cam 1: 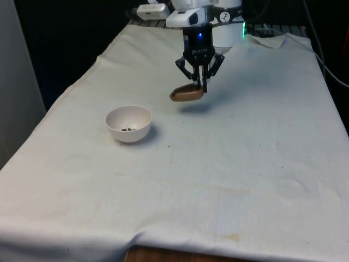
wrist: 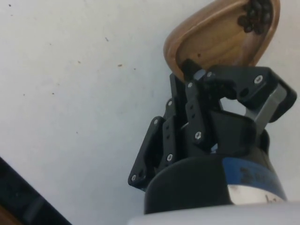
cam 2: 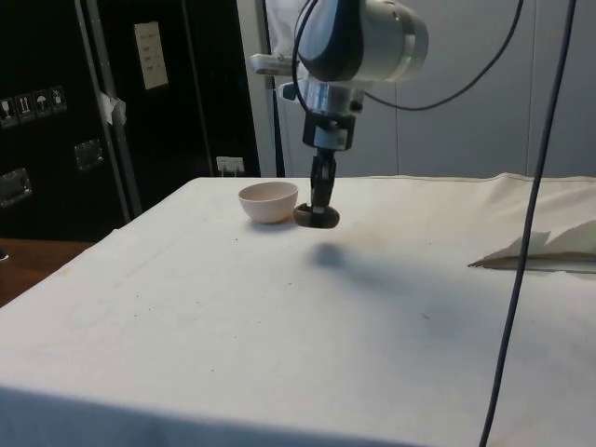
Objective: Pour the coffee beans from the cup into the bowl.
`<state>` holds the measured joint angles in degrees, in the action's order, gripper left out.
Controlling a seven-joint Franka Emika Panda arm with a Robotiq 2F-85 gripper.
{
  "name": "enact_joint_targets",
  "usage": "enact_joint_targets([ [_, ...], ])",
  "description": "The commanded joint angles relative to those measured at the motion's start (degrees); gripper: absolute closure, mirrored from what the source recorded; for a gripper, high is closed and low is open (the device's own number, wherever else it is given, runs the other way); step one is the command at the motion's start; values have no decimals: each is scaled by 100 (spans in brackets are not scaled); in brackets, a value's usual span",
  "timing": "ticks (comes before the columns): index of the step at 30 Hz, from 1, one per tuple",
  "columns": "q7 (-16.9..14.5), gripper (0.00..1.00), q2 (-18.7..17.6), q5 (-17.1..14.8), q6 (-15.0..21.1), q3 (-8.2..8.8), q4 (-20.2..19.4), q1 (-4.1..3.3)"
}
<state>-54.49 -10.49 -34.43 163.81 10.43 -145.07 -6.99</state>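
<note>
Our hand grips the brown cup by its rim above the table; we should carry it level to the bowl, then tip slowly.

White arm, black tool with silver screws, dark cable

The cup is plain brown wood, its coffee beans dark. The bowl is white. The gripper is black; the worktop's cloth white.
</note>
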Motion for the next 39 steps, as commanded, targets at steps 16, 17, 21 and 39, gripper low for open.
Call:
enact_joint_targets([
  [16,23,100,-57,69,773,-74,-424,-17],
  [17,29,100,-120,74,842,-74,-424,-23],
  [21,57,100,-201,115,928,-46,-430,-40],
  [39,-29,53,-246,46,1083,-138,-401,29],
])
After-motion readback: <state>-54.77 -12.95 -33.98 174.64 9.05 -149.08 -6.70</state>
